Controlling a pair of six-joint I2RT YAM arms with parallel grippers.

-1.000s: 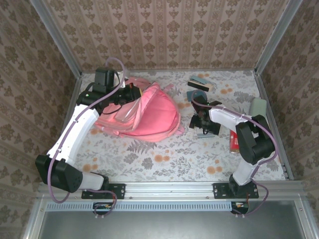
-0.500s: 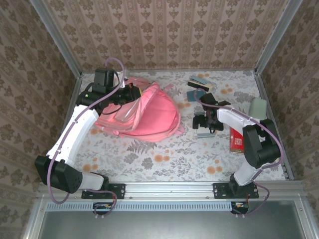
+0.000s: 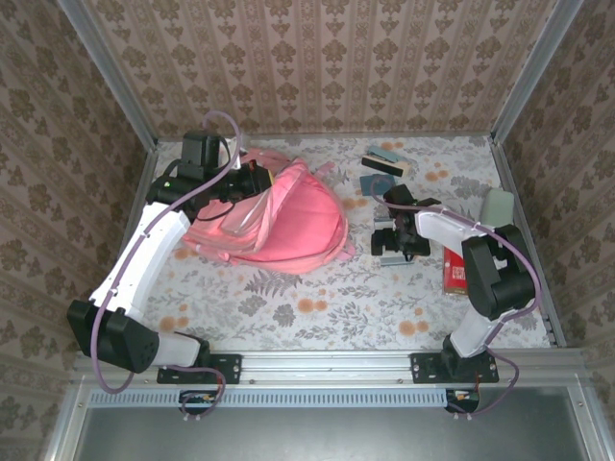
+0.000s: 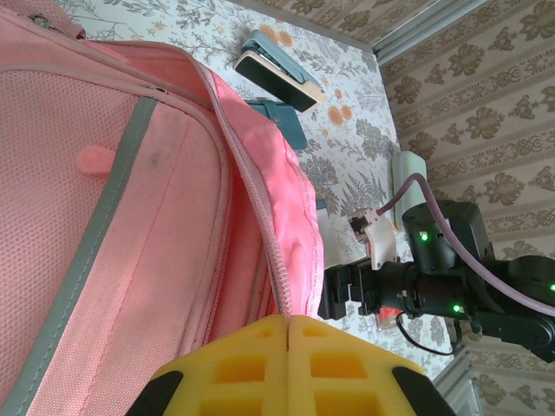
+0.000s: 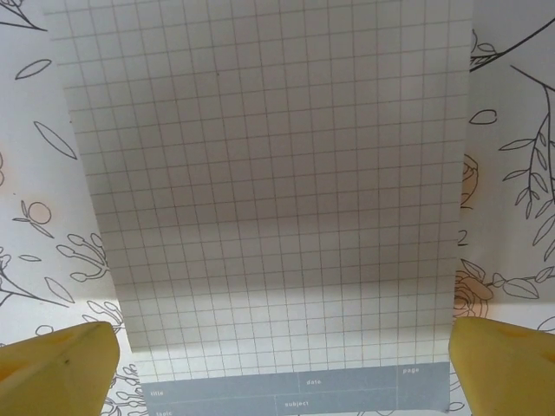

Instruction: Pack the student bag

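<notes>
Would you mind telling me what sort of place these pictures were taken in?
Probably a robot test cell dressed as a room: wallpaper panels sit inside an aluminium frame, and the left arm and right arm are bolted to a rail at the near edge of the floral table.

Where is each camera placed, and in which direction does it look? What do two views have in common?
Top external: high behind the arm bases, looking down on the table; both arms show, left end effector at the student bag, right end effector beside it.
Left wrist: faces along the student bag toward the right arm; its yellow fingers are shut on the zipper edge.
Right wrist: looks straight down at a grid notepad; its fingers stand open either side.
Shared: top and left wrist both show bag and right arm.
</notes>
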